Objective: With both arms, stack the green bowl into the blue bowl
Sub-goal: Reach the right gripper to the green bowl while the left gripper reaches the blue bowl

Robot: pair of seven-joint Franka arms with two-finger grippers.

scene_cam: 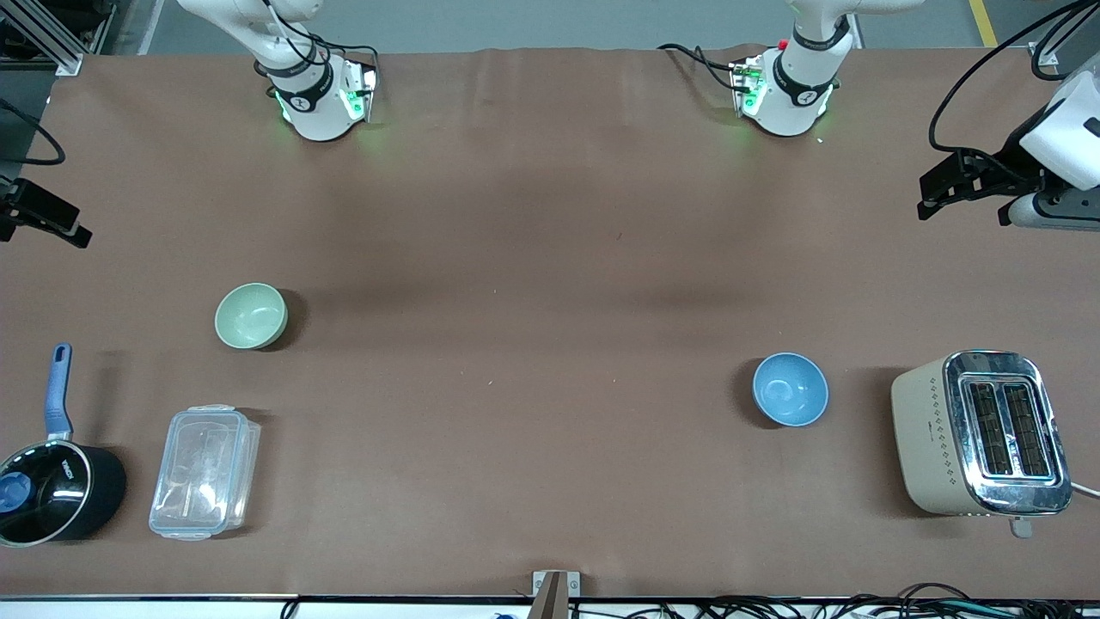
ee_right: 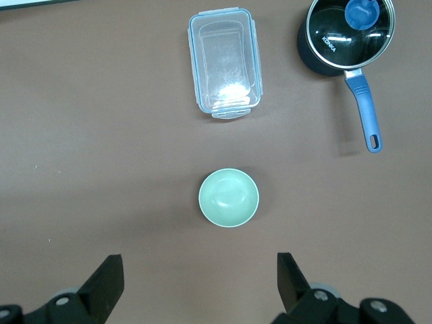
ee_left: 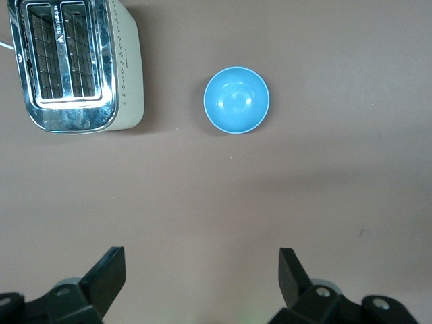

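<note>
On my desk (scene_cam: 550, 284) I log the green bowl (scene_cam: 250, 315) upright toward the right arm's end, well apart from the blue bowl (scene_cam: 790, 389), which sits upright toward the left arm's end, just beside a toaster (scene_cam: 980, 432); a clear lidded container (scene_cam: 204, 471) and a black saucepan (scene_cam: 53, 481) lie nearer the front camera than the green bowl. Left end effector (ee_left: 202, 270): raised high over bare desk, pointing straight down, fingers wide apart, blue bowl in its wrist view. Right end effector (ee_right: 200, 273): same raised, downward pose, fingers wide apart, holding nothing, green bowl (ee_right: 229, 197) in its wrist view.
</note>
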